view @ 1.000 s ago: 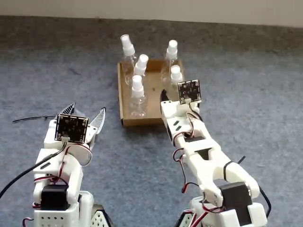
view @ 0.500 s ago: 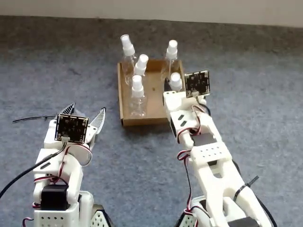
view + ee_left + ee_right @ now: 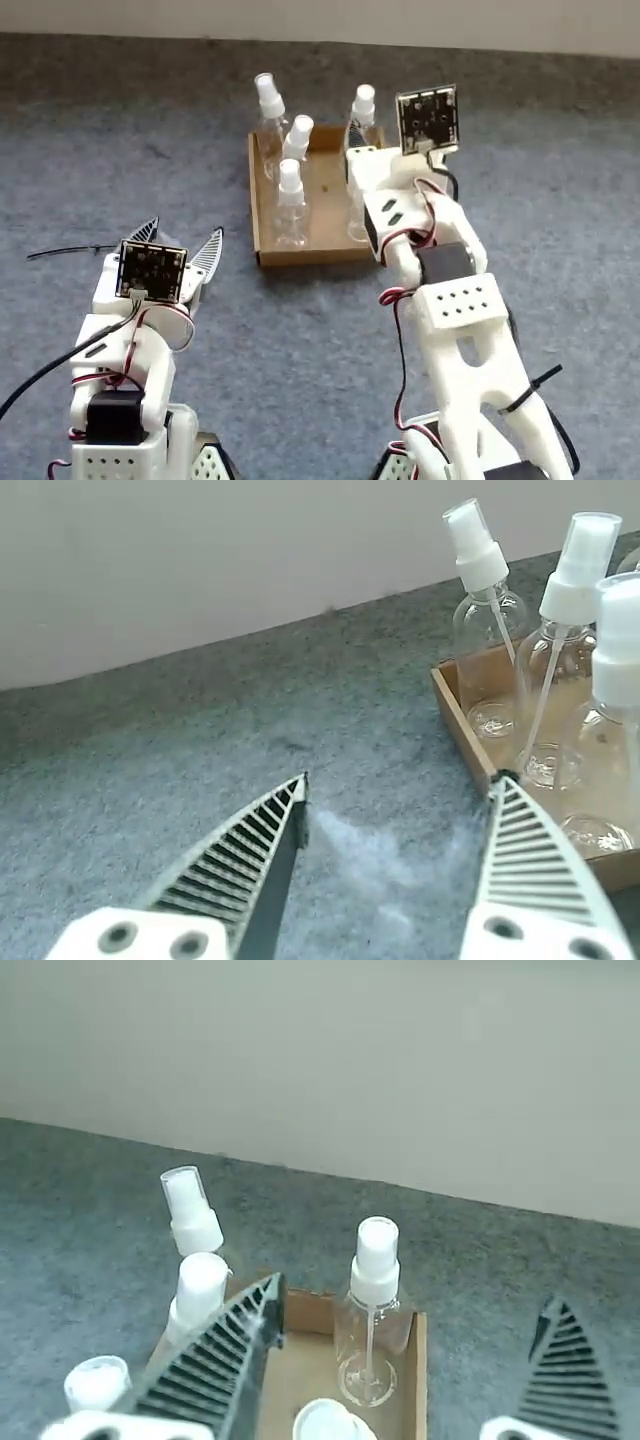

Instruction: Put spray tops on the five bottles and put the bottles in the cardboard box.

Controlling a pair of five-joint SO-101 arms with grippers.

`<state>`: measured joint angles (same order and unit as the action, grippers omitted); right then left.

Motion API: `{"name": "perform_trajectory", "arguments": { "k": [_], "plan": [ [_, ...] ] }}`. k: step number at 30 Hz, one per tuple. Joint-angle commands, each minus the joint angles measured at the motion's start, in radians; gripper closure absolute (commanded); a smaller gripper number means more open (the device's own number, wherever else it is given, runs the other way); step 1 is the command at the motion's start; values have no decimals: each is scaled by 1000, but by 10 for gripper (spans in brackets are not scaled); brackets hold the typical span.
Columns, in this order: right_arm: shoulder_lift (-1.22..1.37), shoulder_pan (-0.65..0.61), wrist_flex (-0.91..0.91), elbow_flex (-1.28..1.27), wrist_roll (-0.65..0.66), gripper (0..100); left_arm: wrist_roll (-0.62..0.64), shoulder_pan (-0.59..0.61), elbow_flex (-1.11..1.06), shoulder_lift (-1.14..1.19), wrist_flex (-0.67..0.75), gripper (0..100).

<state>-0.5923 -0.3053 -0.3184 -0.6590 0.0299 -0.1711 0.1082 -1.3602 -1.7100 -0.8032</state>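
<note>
- My left gripper [image 3: 183, 238] hangs low over the table [image 3: 120, 150], nearest to my bases and well short of the cardboard box [image 3: 255, 205]. Its two ribbed fingers [image 3: 265, 830] are spread wide, with nothing between them but the grey table.
- A thin black strand [image 3: 60, 252] lies on the table just off to the left of that arm.
- The cardboard box sits beyond the left gripper and to its right. It is a shallow open tray, and all five bottles stand upright inside it, each with a white spray top on.
- The front bottle [image 3: 290, 200] is nearest in the box, on its left half, close to the near wall.
- On the right half my right arm reaches in over the near wall. The near right bottle [image 3: 354, 218] stands right beside it, and its white top lies just under the wrist camera [image 3: 325, 1422].
- My right gripper [image 3: 410, 1300] is held above the right side of the box, fingers spread wide and holding nothing.
- The middle bottle [image 3: 297, 140] stands farther back on the left half, with the back left bottle [image 3: 268, 105] behind it in the far left corner.
- The back right bottle [image 3: 362, 108] stands in the far right corner. In the right wrist view it sits between my open fingers and apart from both.
- A pale wall [image 3: 400, 1060] rises past the table's far edge.
</note>
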Motion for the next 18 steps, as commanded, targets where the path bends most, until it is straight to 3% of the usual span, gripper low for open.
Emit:
{"name": "perform_trajectory", "arguments": {
  "k": [1,5,10,14,18],
  "plan": [
    [-39,7,-122,114,6,677,-5,-7,10,-8,21,742],
    [-117,7,-263,150,6,693,-5,-4,16,-18,21,742],
    [-341,13,-378,127,12,858,-5,-2,10,-19,20,742],
    [-518,13,-473,-24,14,950,-5,35,10,-19,20,742],
    [-708,15,-506,-234,15,955,-5,128,13,-33,20,742]
  ]
}}
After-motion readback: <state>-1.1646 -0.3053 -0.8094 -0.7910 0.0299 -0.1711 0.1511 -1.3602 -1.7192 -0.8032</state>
